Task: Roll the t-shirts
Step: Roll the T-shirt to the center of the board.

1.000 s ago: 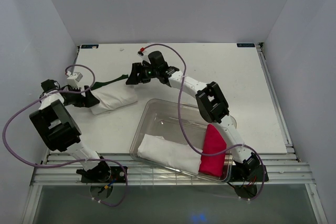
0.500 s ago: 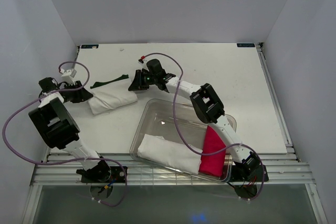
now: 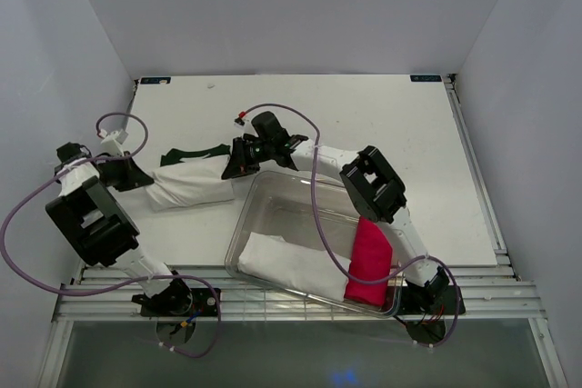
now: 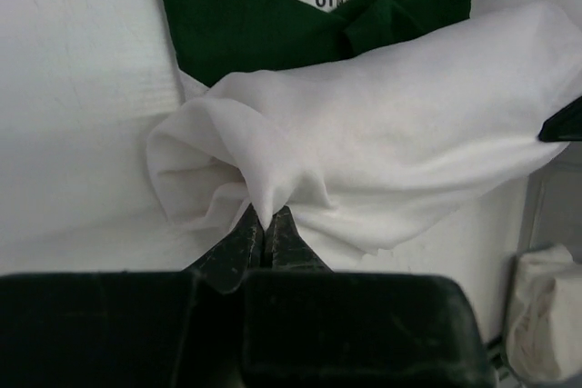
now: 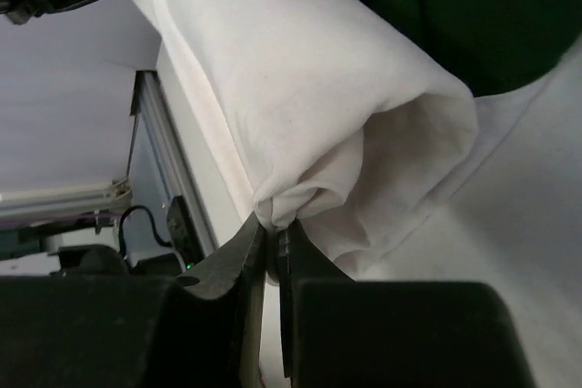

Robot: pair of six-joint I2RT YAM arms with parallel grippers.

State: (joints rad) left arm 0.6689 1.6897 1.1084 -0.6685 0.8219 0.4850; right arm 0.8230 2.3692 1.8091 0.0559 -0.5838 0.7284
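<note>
I work in a robot lab, inside a small test booth. Plain pale walls (image 3: 291,6) stand on 3 sides of my white table (image 3: 391,120). My left arm (image 3: 91,215) and my right arm (image 3: 375,186) are bolted by metal rails (image 3: 491,293) at its near edge, and purple cables (image 3: 313,184) loop off both

White t-shirt (image 4: 391,134): soft, matt, creased cloth. Green t-shirt (image 4: 236,24): smooth, matt cloth. Bin (image 3: 289,215): clear, glossy plastic. Desk (image 3: 391,124): smooth, matt white surface. Pink roll (image 3: 368,265): matt cloth.
</note>
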